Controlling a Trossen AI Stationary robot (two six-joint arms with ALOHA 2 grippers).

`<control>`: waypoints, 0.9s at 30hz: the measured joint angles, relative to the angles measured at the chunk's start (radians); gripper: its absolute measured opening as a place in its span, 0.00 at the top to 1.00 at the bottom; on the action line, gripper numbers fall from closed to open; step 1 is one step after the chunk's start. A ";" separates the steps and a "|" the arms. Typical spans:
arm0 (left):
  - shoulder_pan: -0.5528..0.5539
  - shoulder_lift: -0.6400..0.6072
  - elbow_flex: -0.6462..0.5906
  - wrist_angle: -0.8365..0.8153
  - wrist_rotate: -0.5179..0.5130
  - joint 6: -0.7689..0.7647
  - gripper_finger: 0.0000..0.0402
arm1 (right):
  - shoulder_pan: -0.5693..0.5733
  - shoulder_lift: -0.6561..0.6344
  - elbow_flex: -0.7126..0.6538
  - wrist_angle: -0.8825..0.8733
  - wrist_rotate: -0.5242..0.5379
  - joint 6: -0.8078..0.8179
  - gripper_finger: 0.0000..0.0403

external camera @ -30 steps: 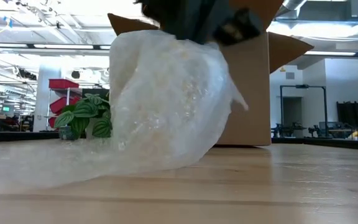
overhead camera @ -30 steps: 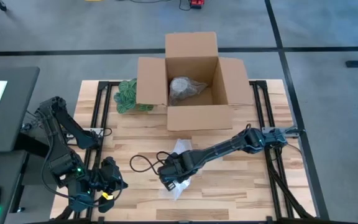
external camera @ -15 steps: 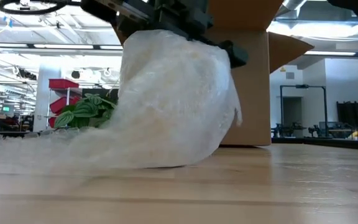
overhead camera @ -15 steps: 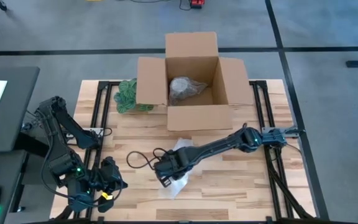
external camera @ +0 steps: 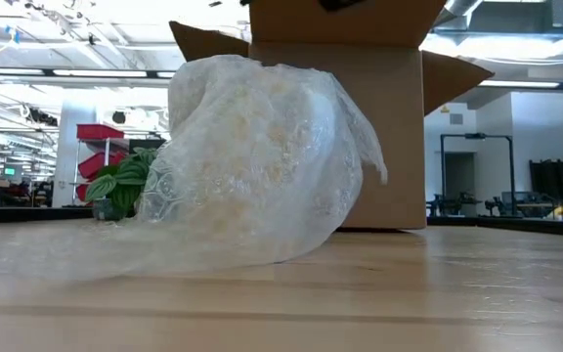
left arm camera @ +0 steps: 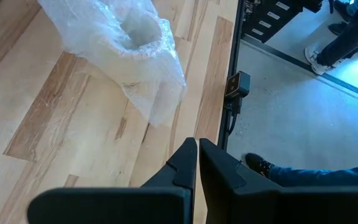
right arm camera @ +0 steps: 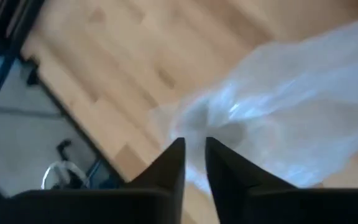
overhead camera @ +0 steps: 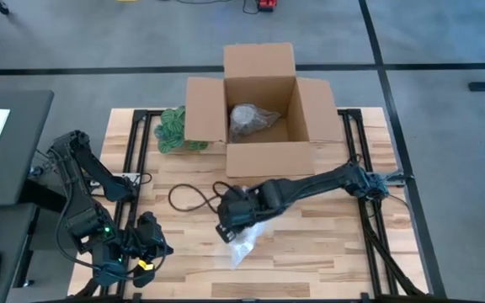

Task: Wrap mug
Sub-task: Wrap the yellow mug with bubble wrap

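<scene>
right end effector (overhead camera: pixel 226 233) is hovering, fingers nearly closed, empty, at bundle's (overhead camera: pixel 247 241) nine o'clock; you're mid-wrap, tuck the loose flap next.

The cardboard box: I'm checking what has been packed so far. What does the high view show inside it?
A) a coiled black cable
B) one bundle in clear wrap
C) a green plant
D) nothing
B: a single clear-wrapped bundle sits on the floor of the open cardboard box.
</scene>
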 joint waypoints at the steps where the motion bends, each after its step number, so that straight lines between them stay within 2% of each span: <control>1: 0.000 0.000 0.000 0.000 0.000 0.000 1.00 | -0.007 -0.005 0.000 -0.011 0.022 0.001 0.84; 7: 0.000 0.000 0.000 0.000 0.000 0.000 1.00 | -0.063 0.004 -0.010 -0.068 0.057 0.053 0.61; 13: 0.000 0.000 0.000 0.002 0.000 -0.001 1.00 | -0.104 0.006 -0.106 -0.088 0.052 0.155 0.39; 16: 0.000 0.000 0.000 0.006 0.000 -0.002 1.00 | -0.108 0.004 -0.134 -0.092 0.029 0.167 0.36; 23: 0.000 0.000 0.000 0.012 0.000 0.000 1.00 | -0.074 0.000 -0.143 -0.090 0.017 0.184 0.38; 27: 0.000 0.000 0.000 0.012 0.000 0.000 1.00 | -0.032 -0.028 -0.143 -0.097 -0.031 0.112 0.39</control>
